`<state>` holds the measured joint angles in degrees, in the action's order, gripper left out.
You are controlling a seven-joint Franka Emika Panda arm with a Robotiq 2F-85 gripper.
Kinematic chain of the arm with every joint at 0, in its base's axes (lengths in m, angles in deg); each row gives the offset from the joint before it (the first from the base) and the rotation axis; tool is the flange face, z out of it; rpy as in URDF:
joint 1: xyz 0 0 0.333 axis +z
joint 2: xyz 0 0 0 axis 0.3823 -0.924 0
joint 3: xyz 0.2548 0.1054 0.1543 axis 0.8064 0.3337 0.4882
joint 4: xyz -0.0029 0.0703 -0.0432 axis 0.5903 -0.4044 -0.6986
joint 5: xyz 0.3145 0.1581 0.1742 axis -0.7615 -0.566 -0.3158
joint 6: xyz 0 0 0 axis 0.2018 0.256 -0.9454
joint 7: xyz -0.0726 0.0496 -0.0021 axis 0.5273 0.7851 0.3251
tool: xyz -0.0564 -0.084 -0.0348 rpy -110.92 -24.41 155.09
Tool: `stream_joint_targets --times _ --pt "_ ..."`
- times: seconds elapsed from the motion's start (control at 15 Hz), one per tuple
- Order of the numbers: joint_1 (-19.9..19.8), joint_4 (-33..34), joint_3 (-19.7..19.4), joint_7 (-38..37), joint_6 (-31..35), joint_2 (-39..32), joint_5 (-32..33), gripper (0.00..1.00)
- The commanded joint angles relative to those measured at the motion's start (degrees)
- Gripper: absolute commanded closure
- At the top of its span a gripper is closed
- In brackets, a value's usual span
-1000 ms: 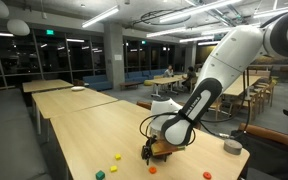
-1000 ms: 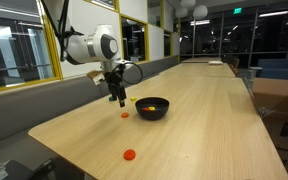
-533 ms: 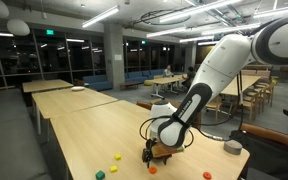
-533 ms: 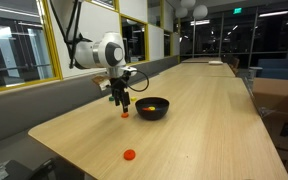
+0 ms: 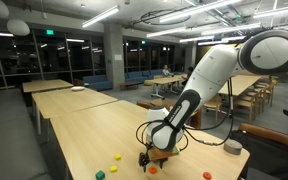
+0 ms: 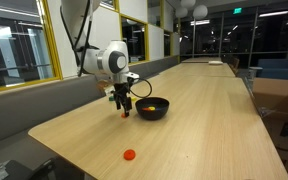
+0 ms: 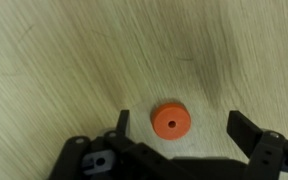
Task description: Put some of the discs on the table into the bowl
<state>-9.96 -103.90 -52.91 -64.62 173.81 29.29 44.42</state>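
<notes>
- Table (image 5: 84,130): long, pale wood. It is the biggest thing here, and everything in this job sits on it. In the wrist view I see its wood grain (image 7: 64,50) all around.
- Arm (image 5: 209,75): mine, white and thick. It bends down low over the table. In both exterior views it reaches almost to the wood.
- Bowl (image 6: 151,108): small, round and black, with rounded sides. It sits on the table just beside my pincer. Something orange and yellow (image 6: 152,103) lies inside it.
- Pincer (image 7: 181,122): mine, black, pointing straight down. Its two fingers (image 7: 122,120) are spread wide, as wide as they go. It holds nothing. In an exterior view the pincer (image 6: 124,106) hangs very low over the wood, next to the bowl.
- Grey round thing (image 5: 232,147): it sits near the table edge, apart from my pincer.
- Orange disc (image 7: 171,120): little, flat and round, with a tiny hole in the middle. It lies on the table between my two fingers and touches neither one. In an exterior view the same disc (image 6: 125,115) shows just under my pincer.
- Other discs: two yellow ones and a green one (image 5: 100,174) lie close together on the wood, away from me. One more orange disc (image 6: 129,155) lies alone, well apart from the bowl.
</notes>
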Motion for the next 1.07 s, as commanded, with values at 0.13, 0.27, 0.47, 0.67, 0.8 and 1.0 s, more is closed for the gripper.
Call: stream_joint_targets --times 0.13,0.27,0.47,0.67,0.8,1.0 --pt "0.4 3.3 0.2 2.1 -1.5 -2.4 -2.0 0.00" --pt "0.8 3.5 -0.1 1.8 -1.6 -2.6 -1.8 0.00" --pt "1.5 3.4 -0.8 1.3 -1.6 -2.6 -1.0 0.26" --pt "1.9 3.0 -1.1 1.0 -1.4 -2.2 -1.0 0.51" --pt "2.2 2.7 -1.3 0.8 -1.3 -1.7 -0.9 0.65" --pt "2.9 2.0 -2.0 0.2 -1.0 -0.5 -0.4 0.76"
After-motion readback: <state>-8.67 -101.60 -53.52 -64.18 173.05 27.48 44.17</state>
